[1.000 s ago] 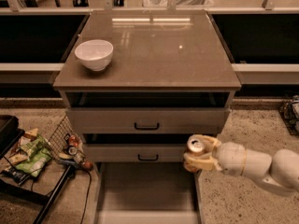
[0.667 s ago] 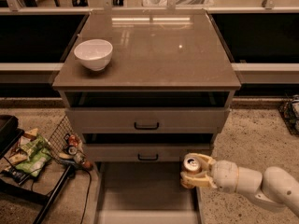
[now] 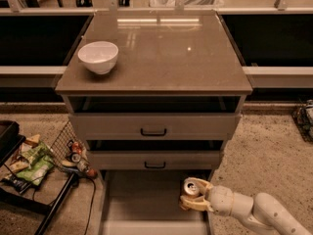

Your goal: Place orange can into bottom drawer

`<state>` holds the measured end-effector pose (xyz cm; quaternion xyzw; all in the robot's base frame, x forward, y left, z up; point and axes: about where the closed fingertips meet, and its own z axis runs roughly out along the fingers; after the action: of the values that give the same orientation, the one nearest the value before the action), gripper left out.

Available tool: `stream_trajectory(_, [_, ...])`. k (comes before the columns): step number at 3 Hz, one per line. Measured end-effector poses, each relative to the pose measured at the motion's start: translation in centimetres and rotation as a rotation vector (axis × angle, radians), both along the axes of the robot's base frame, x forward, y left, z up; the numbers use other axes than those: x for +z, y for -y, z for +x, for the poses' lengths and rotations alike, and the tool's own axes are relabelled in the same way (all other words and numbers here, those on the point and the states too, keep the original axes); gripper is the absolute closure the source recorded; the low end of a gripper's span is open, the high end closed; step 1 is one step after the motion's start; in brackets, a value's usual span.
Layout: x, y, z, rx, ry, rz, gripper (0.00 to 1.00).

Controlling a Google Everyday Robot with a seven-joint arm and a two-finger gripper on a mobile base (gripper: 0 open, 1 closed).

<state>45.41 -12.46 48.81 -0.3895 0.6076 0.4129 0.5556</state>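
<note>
Over right edge of bottom drawer [image 3: 142, 202]: claw [image 3: 193, 196] grips orange can [image 3: 190, 188].

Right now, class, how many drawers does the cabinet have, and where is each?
3. The top drawer sits under the countertop, the middle drawer below it, and the bottom drawer is pulled open near the floor, where the gripper holds the orange can at its right side.

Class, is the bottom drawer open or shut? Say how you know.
Open: the drawer is pulled out, its floor showing. The gripper holds the can at its right side.
</note>
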Motion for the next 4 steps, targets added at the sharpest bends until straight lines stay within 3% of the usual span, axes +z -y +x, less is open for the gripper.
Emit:
stream_trajectory(1, [0.0, 0.0, 0.0, 0.000, 0.000, 0.000, 1.00])
stream_trajectory(2, [-3.4, -2.1, 1.7, 0.026, -0.044, 0.034, 1.00])
stream_trajectory(3, [-12.5, -7.7, 5.5, 0.098, -0.102, 0.090, 1.00])
stream_trajectory(4, [-17.7, -11.2, 6.8, 0.155, -0.080, 0.130, 1.00])
